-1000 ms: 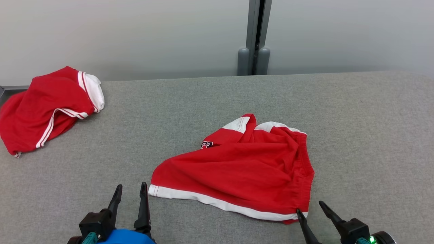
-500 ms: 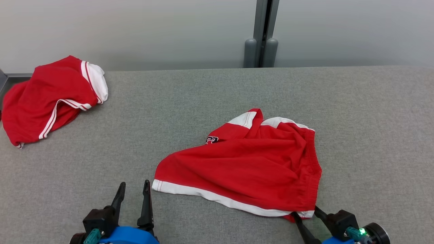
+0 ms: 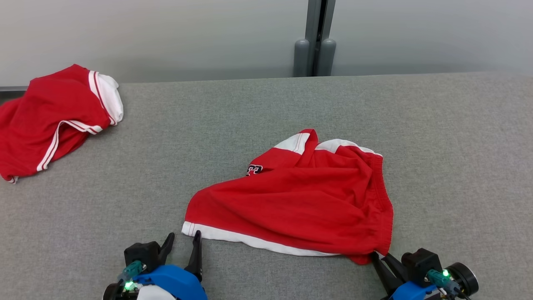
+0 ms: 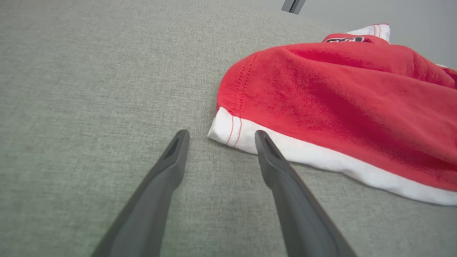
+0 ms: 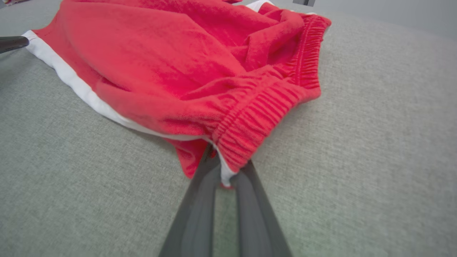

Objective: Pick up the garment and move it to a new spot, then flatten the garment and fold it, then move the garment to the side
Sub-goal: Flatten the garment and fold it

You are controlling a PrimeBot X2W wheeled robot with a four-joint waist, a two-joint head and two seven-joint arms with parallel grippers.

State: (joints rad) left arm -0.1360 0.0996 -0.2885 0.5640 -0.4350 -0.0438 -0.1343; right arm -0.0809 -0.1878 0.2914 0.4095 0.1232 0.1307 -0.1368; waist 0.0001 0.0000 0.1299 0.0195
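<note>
Grey desk (image 3: 266, 108) is carrying red shorts (image 3: 291, 200) near its front edge; right gripper (image 3: 379, 259) is clamping their waistband corner (image 5: 242, 142); left gripper (image 3: 183, 234), jaws apart, is hovering at the hem corner (image 4: 223, 130) and must close next.

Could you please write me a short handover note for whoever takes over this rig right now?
Right gripper: shut on the red shorts at the near waistband corner.
Left gripper: open, tips at the corner of the white hem, not closed on it.
The shorts lie crumpled in the middle of the grey table; a second red garment sits far left.
Done: one corner gripped.
Left: grip with the left gripper, lift, move, flatten, fold, set aside.
</note>
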